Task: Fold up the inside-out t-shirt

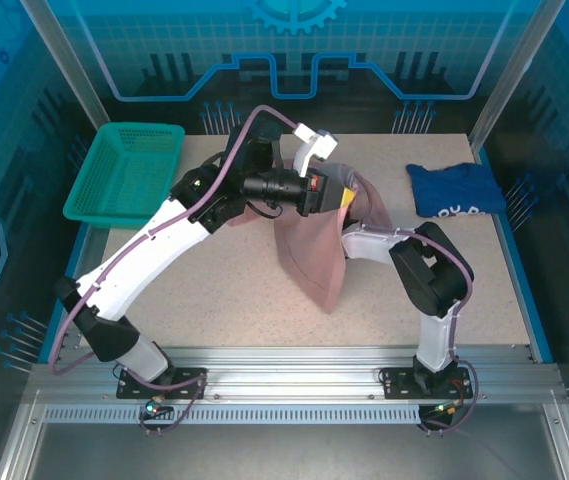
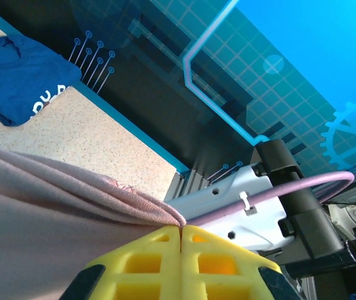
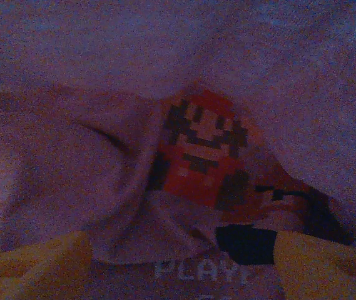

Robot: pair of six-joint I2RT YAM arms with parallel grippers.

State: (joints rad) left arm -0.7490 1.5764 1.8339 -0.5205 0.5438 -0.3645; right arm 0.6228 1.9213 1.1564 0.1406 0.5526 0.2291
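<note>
The left arm rises from its base at the near left and reaches across the counter (image 1: 214, 285) toward the middle, forearm turned level. The left gripper (image 1: 346, 200) (image 2: 181, 242) has its yellow jaws pressed together on a hemmed edge of the inside-out t-shirt (image 1: 309, 255) (image 2: 40, 219). The pink cloth hangs from that pinch in a long drape over the centre of the counter, narrowing to a point at the near end. I cannot tell whether the point touches the surface.

The right arm is folded tightly, elbow out to the right, forearm running left under the hanging cloth. In the right wrist view the right gripper (image 3: 181, 250) sits in dim light beneath the shirt (image 3: 102, 156). Its jaws stand wide, one yellow finger at each lower corner, with loose folds and a pixel-figure print (image 3: 199, 156) ahead of them.

Bare counter lies near and left of the drape, between the two arms. A dark blue shirt (image 1: 454, 188) (image 2: 21, 81) lies folded by the far right edge, well apart from the pink one. A green basket (image 1: 124, 175) sits at the far left corner.
</note>
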